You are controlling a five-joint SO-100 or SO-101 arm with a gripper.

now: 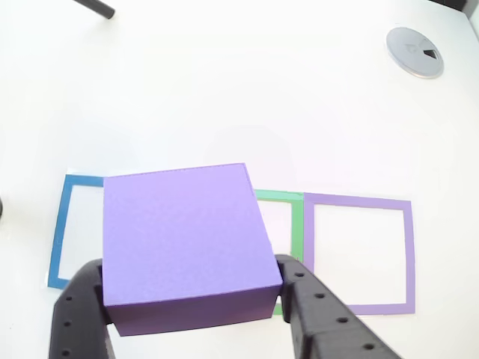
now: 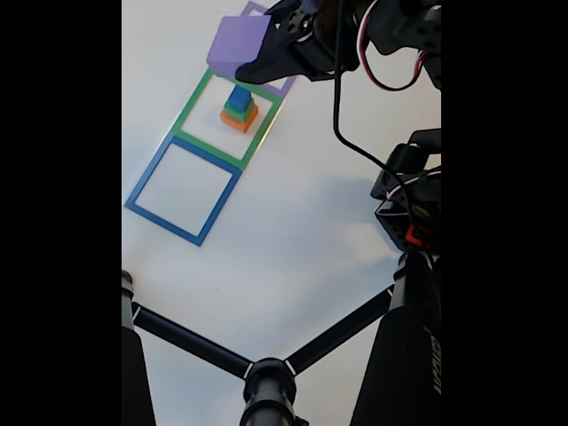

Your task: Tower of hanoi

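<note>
Purple cube (image 1: 185, 243) clamped between black gripper (image 1: 196, 303) fingers, raised over blue (image 1: 59, 232), green (image 1: 296, 224) and purple outline (image 1: 408, 254) in the other view | fixed view: cube (image 2: 238, 43) held aloft above small stacked blocks (image 2: 240, 108) inside green square (image 2: 191, 106); blue square (image 2: 142, 188) alongside.

In the other view the purple cube (image 1: 187, 247) hides most of the green frame (image 1: 297, 224) and part of the blue frame (image 1: 63, 224); the picture's bottom edge cuts off the gripper (image 1: 191, 299); in the fixed view the small stack (image 2: 240, 107) is clearly visible.
</note>
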